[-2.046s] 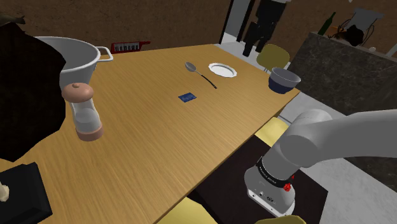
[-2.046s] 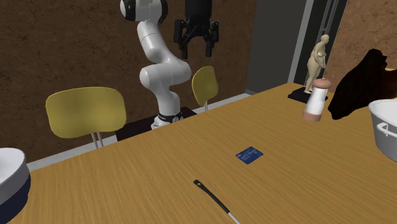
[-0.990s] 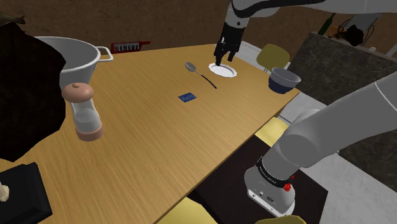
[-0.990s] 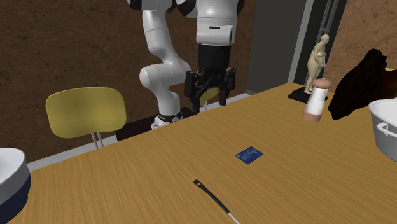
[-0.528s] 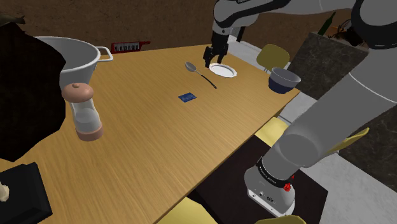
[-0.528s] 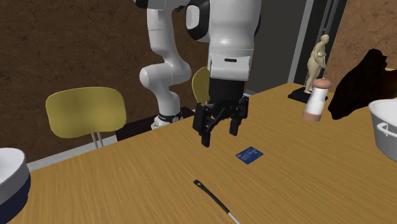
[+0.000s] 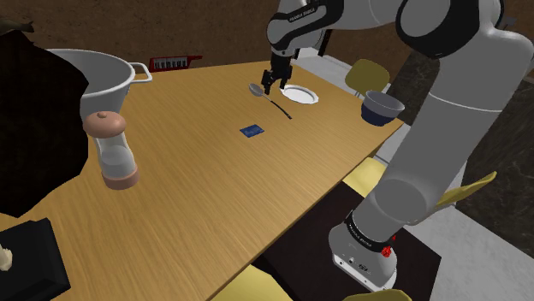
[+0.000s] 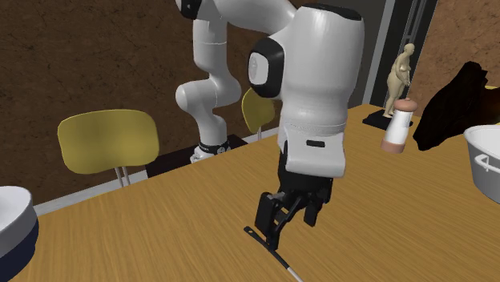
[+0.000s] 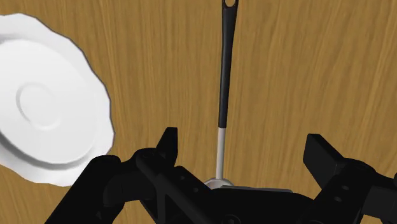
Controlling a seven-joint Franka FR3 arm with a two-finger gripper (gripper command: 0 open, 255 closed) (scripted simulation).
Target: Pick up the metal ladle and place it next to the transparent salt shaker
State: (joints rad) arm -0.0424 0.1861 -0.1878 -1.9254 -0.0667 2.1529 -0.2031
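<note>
Wooden table (image 7: pixel 197 197) with the arm reaching over its far side. The gripper (image 7: pixel 269 83) hangs low above the ladle (image 7: pixel 272 103), fingers (image 9: pixel 168 139) spread apart and clamped on nothing. In the wrist view the ladle's dark handle (image 9: pixel 224 70) runs straight out between the two fingers, touching neither, and its pale shaft passes under the gripper (image 9: pixel 242 143). The ladle lies flat on the table, just beside a white plate (image 7: pixel 299 94). A small blue card (image 7: pixel 252 131) lies nearby. The salt shaker (image 7: pixel 114 150), clear-bodied with a brownish cap and base, stands upright well apart, toward the shoulder view's left, near a large white pot (image 7: pixel 98 73). A dark blue bowl (image 7: pixel 381 107) sits at the table's edge.
</note>
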